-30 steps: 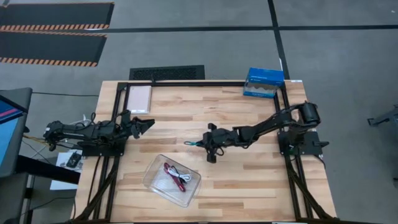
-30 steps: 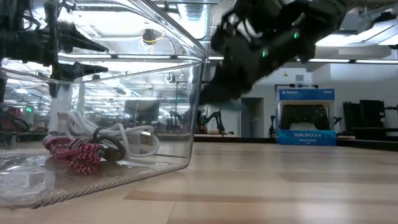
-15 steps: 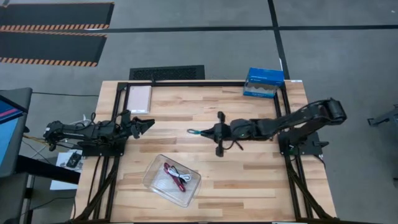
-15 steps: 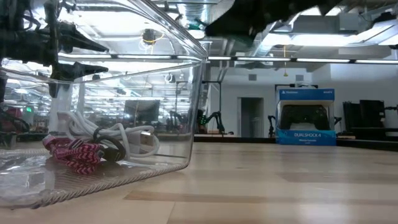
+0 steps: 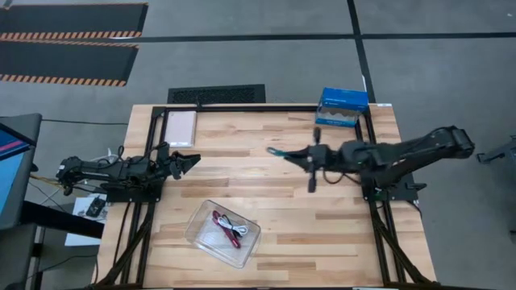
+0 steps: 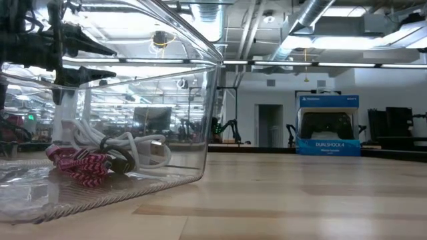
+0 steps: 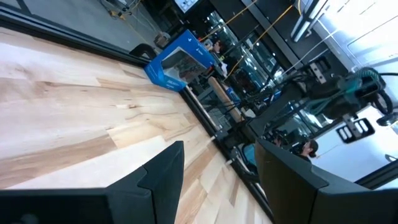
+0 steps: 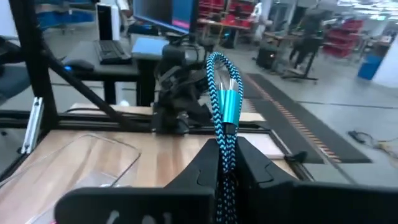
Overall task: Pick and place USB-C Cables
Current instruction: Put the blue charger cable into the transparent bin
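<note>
- High view: your right hand point(image 5: 300, 155) sits over the table point(image 5: 274, 209) toward its far right part, arm stretched in from the right edge. It's clamped on the teal cable point(image 5: 280, 151), which sticks out of the fingertips toward table centre. The cable is off the table surface as far as you can tell.
- High view: the clear tray point(image 5: 222, 233) is near the front, left of centre, well apart from the right hand. Inside it you get the magenta-pink cable point(image 5: 226, 229) and the white cable point(image 5: 233, 225); a dark cable isn't resolvable here.
- High view: the left hand point(image 5: 184, 160) waits at the left edge of the table, fingers apart, nothing between them. The blue box point(image 5: 342, 106) is at the far right corner.
- Low view: the tray point(image 6: 167, 87) fills the left side. In it, magenta-pink cable point(image 6: 79, 164), white cable point(image 6: 117, 143) and a dark maroon-black cable point(image 6: 120, 160) lie bunched together on the tray floor, touching. The blue box point(image 6: 325, 125) is far back on the right. Only the left hand shows here.
- Left wrist view: own fingers point(image 7: 163, 173) apart, empty, bare table point(image 7: 74, 118) ahead. The blue box point(image 7: 175, 60) is beyond; the right hand point(image 7: 351, 93) shows far off with the teal cable point(image 7: 362, 73).
- Right wrist view: fingers point(image 8: 208, 163) closed on the teal cable point(image 8: 225, 99), whose folded loop stands up out of the grip. The tray point(image 8: 93, 162) is ahead and lower, apart from the cable; the left arm point(image 8: 177, 93) is behind it.
</note>
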Controlling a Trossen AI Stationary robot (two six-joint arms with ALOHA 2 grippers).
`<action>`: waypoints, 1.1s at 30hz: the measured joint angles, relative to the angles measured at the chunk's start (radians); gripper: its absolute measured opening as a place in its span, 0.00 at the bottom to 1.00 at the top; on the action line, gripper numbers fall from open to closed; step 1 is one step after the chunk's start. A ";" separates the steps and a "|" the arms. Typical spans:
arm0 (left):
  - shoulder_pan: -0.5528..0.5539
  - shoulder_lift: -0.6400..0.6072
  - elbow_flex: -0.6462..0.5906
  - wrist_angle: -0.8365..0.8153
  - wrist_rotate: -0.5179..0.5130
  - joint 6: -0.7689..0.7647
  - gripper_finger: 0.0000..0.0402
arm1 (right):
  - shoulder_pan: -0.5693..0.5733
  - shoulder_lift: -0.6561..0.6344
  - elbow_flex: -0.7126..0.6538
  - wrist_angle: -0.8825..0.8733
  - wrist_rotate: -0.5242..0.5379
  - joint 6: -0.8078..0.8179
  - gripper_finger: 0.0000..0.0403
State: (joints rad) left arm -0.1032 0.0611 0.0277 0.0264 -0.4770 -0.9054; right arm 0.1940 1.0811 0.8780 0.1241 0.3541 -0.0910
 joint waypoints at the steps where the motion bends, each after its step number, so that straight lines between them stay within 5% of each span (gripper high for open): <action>1: 0.000 0.000 0.000 0.000 0.000 0.000 0.46 | 0.010 -0.027 -0.003 -0.017 0.014 -0.001 0.09; 9: 0.000 0.000 0.000 0.000 0.000 0.001 0.46 | 0.092 -0.290 -0.297 0.317 0.041 0.013 0.09; 14: 0.000 0.000 0.000 0.000 -0.006 0.002 0.46 | 0.119 -0.316 -0.490 0.587 0.051 0.072 0.09; 23: 0.000 0.000 0.000 0.000 -0.007 0.002 0.46 | 0.155 -0.050 -0.685 1.206 0.088 0.015 0.10; 33: 0.000 0.000 0.000 0.000 -0.011 0.011 0.46 | 0.143 0.308 -0.647 1.443 0.093 0.084 0.10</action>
State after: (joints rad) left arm -0.1032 0.0608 0.0277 0.0265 -0.4877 -0.8948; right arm 0.3369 1.3887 0.2314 1.5666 0.4472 -0.0071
